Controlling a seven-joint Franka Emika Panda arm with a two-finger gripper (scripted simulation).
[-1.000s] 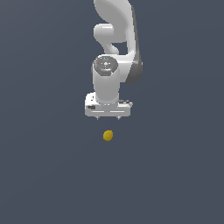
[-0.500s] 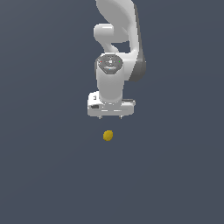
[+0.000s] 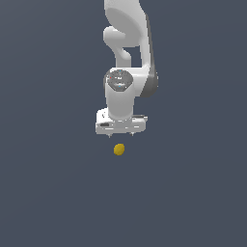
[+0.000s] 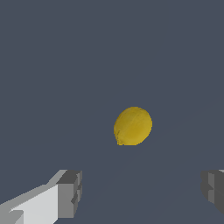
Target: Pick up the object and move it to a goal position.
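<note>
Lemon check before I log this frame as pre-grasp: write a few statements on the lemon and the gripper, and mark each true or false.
1. The lemon lies free on the gray floor. True.
2. The gripper is shut on the lemon. False: its fingers stand wide apart, with the lemon untouched beyond them.
3. In the exterior view the lemon sits just below the gripper. True.
4. A second object lies beside the lemon. False: only the lemon shows on the floor.
5. The lemon is red. False: it is yellow.
</note>
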